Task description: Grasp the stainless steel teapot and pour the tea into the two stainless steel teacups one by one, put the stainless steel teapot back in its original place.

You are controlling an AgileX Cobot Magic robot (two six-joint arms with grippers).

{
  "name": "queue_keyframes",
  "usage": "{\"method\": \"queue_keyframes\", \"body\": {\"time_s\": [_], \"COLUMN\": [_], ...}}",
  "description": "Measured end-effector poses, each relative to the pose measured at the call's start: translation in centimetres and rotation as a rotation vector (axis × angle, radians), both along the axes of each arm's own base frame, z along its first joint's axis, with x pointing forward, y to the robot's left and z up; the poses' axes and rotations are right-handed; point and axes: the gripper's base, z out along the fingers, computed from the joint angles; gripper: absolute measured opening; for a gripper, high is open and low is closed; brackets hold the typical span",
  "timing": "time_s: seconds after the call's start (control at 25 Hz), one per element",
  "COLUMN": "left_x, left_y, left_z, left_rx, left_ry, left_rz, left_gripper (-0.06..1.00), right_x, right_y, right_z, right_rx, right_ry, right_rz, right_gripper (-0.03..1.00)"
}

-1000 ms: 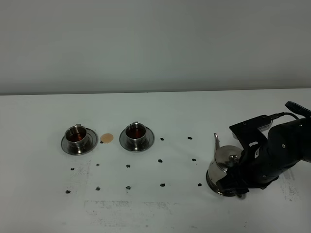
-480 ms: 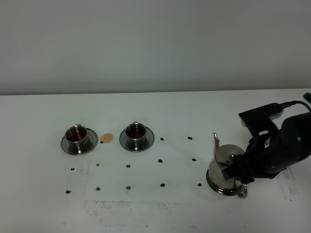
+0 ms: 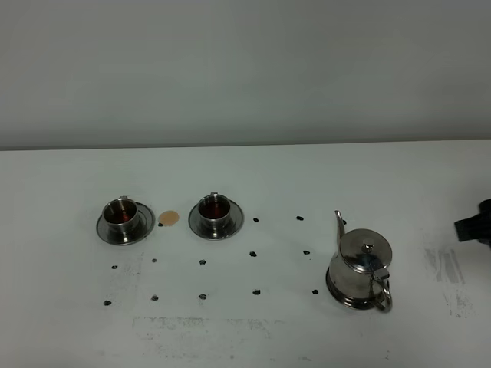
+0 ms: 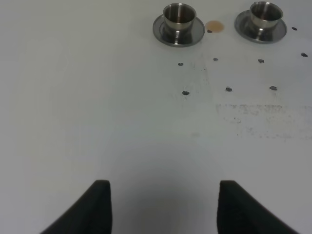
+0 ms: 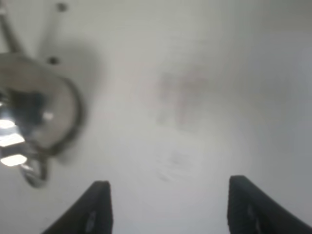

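The stainless steel teapot (image 3: 359, 264) stands upright on its round base (image 3: 342, 298) at the right front of the table, spout pointing away, loop handle toward the front. It shows blurred in the right wrist view (image 5: 36, 109). My right gripper (image 5: 168, 187) is open and empty, well clear of the pot; only a dark bit of that arm (image 3: 476, 228) shows at the right edge. Two stainless steel teacups (image 3: 120, 215) (image 3: 215, 209) hold dark tea on their saucers at the left. My left gripper (image 4: 164, 185) is open over bare table, far short of the cups (image 4: 179, 15) (image 4: 265, 13).
A small orange tea spot (image 3: 169, 218) lies between the two cup saucers. Several small black marks (image 3: 255, 254) dot the white table between the cups and the pot. Smudges (image 3: 445, 264) mark the table at the right.
My right arm has let go of the teapot's handle and pulled back to the right, almost out of the exterior view. The teapot stays on the table.
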Motion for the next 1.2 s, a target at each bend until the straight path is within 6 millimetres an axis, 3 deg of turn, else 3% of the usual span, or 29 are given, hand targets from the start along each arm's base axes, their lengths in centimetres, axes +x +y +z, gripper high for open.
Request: {"method": "queue_keyframes", "body": {"time_s": [0.12,0.24,0.4,0.72,0.96,1.2], "left_x": [0.0,0.0,0.0,0.0,0.0,0.0], "left_y": [0.0,0.0,0.0,0.0,0.0,0.0], "left_z": [0.0,0.0,0.0,0.0,0.0,0.0], "left_rx": [0.0,0.0,0.0,0.0,0.0,0.0], "left_ry": [0.0,0.0,0.0,0.0,0.0,0.0], "left_rz": [0.0,0.0,0.0,0.0,0.0,0.0], "left_gripper": [0.54,0.54,0.54,0.54,0.54,0.54], "right_x": [-2.7,-5.9,-10.5,-18.8,-23.0,-25.5], "right_y": [-1.6,-2.7,-3.7,-3.9,-3.9,-3.8], "right_z": [2.2,3.0,3.0,3.1,1.9,0.2], "right_rx": [-0.019,-0.017,-0.022,0.001,0.018,0.034], "right_ry": [-0.047,-0.099,-0.133,-0.239,-0.268,-0.348], "right_rz": [-0.056,-0.102,-0.163,-0.22,-0.254,-0.256], "right_gripper": [0.53,0.53,0.53,0.53,0.53,0.53]}}
